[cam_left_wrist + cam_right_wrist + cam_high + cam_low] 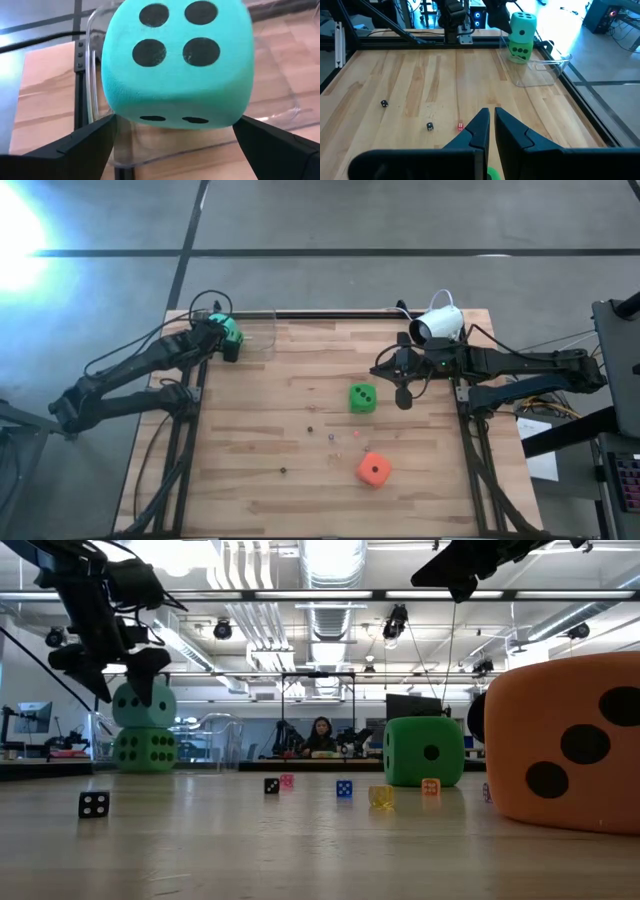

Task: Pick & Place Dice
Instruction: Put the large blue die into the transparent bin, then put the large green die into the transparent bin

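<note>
A teal die [523, 24] sits on top of a bright green die [520, 50] inside a clear container [540, 70] at the table's far left corner. My left gripper [175, 122] is open there, slanting down, with one finger on either side of the teal die [175, 65]. A second green die [362, 398] rests on the wood near the table's middle. An orange-red die [373, 469] lies nearer the front edge. My right gripper [491, 112] hovers shut above the table, right of the second green die, touching nothing. My left gripper's open fingers [95, 142] flank the teal die's two opposite sides near its near edge [172, 120]. I cannot tell whether they touch it. The die stays upright on the green die beneath it [143, 750].
Several tiny dice [93, 804] are scattered over the middle of the wooden table [260, 480]. A white camera [437, 325] stands at the far edge near the right arm. Dark rails run along the table's left and right sides.
</note>
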